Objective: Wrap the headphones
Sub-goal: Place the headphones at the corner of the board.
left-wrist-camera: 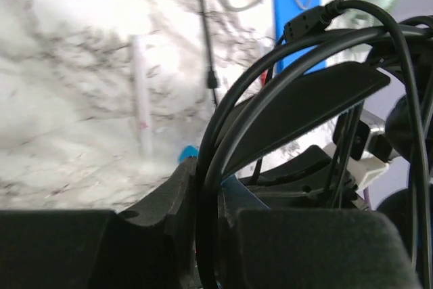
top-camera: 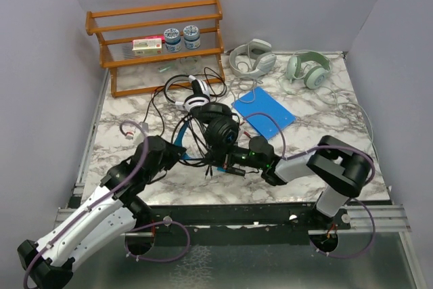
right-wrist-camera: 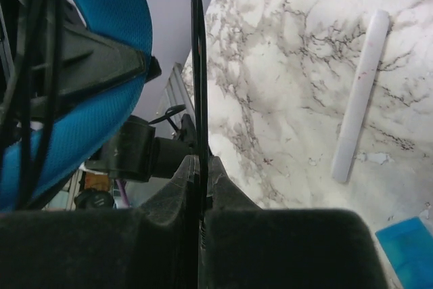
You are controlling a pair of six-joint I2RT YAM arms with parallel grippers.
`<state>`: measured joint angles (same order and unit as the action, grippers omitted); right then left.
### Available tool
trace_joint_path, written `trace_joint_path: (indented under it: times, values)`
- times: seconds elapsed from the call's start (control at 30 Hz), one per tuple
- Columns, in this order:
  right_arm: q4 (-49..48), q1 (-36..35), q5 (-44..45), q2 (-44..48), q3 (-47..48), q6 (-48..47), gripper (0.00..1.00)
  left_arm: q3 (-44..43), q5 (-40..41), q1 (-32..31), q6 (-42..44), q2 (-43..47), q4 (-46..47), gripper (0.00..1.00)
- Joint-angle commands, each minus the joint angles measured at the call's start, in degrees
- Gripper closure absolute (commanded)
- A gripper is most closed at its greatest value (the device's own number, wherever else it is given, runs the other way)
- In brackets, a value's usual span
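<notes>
Top external view counts four pairs on the marble counter (top-camera: 318,140): the black headphones (top-camera: 220,130) at the middle, a white-and-black pair (top-camera: 196,96) just beyond them, a pale grey-white pair (top-camera: 252,59) and a pale green pair (top-camera: 308,69) at the far right. It also takes in one blue card (top-camera: 264,114) and one wooden rack (top-camera: 162,57) at the far left, which holds two jars (top-camera: 173,37) and one small box (top-camera: 147,46). My left hand (top-camera: 177,151) and my right hand (top-camera: 230,162) meet at the near side of the black pair, amid tangled cords. Only the wrist cameras show the grips. My left fingers (left-wrist-camera: 162,201) are clamped on black loops of that pair, headband or cord I cannot tell. My right fingers (right-wrist-camera: 169,194) are pinched tight on two thin cable (right-wrist-camera: 197,65) strands, beside a blue-lined band (right-wrist-camera: 101,65). Both wrist views also catch one white stick (right-wrist-camera: 358,99) lying flat on the counter, which I cannot find from above.
</notes>
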<state>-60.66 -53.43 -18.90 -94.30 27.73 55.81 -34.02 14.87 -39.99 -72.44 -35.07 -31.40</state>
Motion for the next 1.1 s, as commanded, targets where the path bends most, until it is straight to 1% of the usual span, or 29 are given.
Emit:
trace_joint_path:
  times: [0.0,0.2,0.33,0.47,0.57,0.67,0.73,0.8,0.93,1.07]
  values:
    - [-6.17,-1.31,3.40,-5.50,2.57,4.53,0.99,1.07,11.69,1.03,-8.23,3.72,-2.68,1.00]
    - [-8.15,-1.77,6.43,-11.00,3.46,9.37,0.99,-2.25,24.83,1.18,-6.55,0.93,-11.90,1.00]
    - [-9.28,-3.43,6.08,-16.68,6.99,12.05,0.99,-2.77,29.39,1.45,-7.72,-1.02,-14.06,1.00]
    - [-13.10,-5.78,6.84,-22.74,10.77,15.60,0.99,-2.51,34.01,2.88,-9.54,-2.44,-17.73,1.00]
    - [-11.28,-6.65,8.12,-24.87,14.06,15.55,1.00,-3.43,36.84,5.73,-7.64,-3.42,-18.31,1.00]
    - [-6.31,-6.91,8.78,-25.27,17.98,13.70,1.00,-4.32,39.64,9.48,-6.38,-4.39,-19.56,1.00]
    - [-2.89,-7.37,9.80,-25.46,20.30,12.43,1.00,-4.36,40.95,11.72,-5.24,-4.74,-19.93,1.00]
    - [0.27,-7.84,10.22,-26.21,22.55,11.80,1.00,-3.43,41.09,13.70,-5.85,-4.69,-20.44,1.00]
    - [5.14,-8.68,11.31,-27.96,24.96,11.90,0.99,1.16,37.58,16.51,-10.03,-4.78,-20.60,1.00]
    - [5.05,-9.33,10.48,-30.11,25.08,12.05,0.98,5.79,35.36,17.54,-13.71,-5.41,-19.90,1.00]
